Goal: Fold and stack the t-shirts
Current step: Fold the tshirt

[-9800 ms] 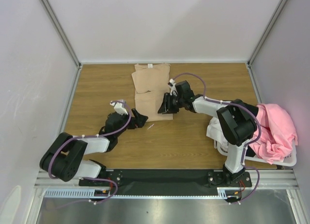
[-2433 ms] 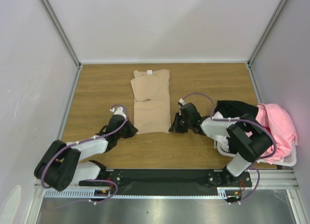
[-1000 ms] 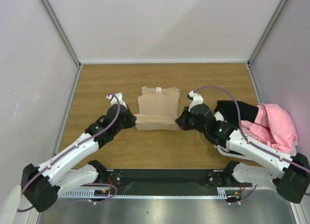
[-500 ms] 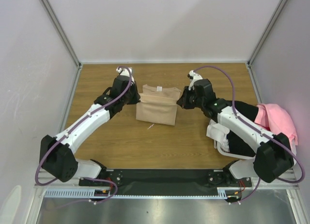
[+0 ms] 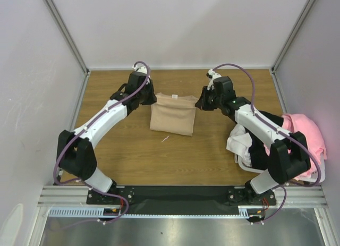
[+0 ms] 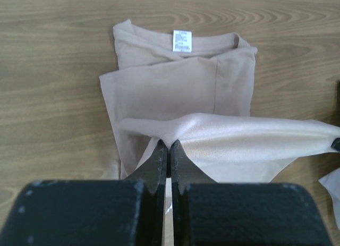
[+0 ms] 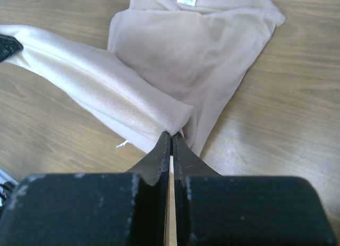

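Tan t-shirt (image 5: 172,114) lies mid-table (image 5: 212,155), collar toward the far wall. Its doubled-over hem runs left-right, stretched between my grippers. Left gripper (image 6: 168,150) is clamped on the hem's left corner, right gripper (image 7: 171,137) on its right corner. Basket (image 5: 316,178) at the right edge holds the pink shirt (image 5: 305,142); black shirt (image 5: 271,120) and white shirt (image 5: 236,142) spill over its left side. A second ago the hem was nearer me; I've carried it up toward the collar.

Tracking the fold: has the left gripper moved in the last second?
Yes. The left gripper has moved toward the far edge of the table, shut on the tan t-shirt.
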Available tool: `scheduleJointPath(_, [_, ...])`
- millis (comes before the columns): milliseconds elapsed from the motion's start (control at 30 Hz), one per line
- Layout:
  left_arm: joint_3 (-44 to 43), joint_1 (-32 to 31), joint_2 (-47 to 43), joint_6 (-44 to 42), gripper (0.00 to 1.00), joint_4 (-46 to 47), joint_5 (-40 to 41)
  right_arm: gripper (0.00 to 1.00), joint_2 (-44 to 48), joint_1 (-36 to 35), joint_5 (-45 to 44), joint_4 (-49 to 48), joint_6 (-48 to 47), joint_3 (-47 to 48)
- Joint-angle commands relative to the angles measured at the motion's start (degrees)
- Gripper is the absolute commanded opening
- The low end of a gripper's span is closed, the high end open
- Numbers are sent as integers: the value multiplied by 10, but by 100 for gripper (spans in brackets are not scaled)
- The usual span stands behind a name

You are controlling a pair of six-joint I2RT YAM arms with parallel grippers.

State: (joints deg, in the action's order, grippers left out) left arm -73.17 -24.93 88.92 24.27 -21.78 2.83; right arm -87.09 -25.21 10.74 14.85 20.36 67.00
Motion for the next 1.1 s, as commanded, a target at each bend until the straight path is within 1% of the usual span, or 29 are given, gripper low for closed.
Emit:
scheduleJointPath(0, [-52, 14, 30, -26, 0, 21, -2, 0, -23, 17, 2, -8, -19, 36])
scheduleJointPath(67, [-67, 15, 41, -22, 0, 22, 8, 0, -37, 21, 2, -9, -23, 45])
scheduleJointPath(233, [-80, 17, 70, -17, 0, 40, 1, 0, -62, 30, -5, -18, -31, 65])
scheduleJointPath(500, [-123, 37, 130, -13, 0, 42, -2, 0, -129, 55, 30, -19, -37, 112])
scheduleJointPath(667, [-148, 48, 170, -20, 0, 44, -15, 0, -203, 61, 56, 2, -48, 162])
scheduleJointPath(767, [-177, 59, 216, -21, 0, 33, -24, 0, -233, 68, 62, 8, -49, 182])
scheduleJointPath(800, [-184, 61, 223, -21, 0, 32, -24, 0, -237, 70, 61, 7, -48, 184])
scheduleJointPath(833, [-189, 63, 232, -25, 0, 32, -42, 0, -243, 75, 61, 5, -47, 184])
scheduleJointPath(1067, [-239, 67, 283, -29, 0, 30, -63, 0, -270, 86, 61, 18, -43, 204])
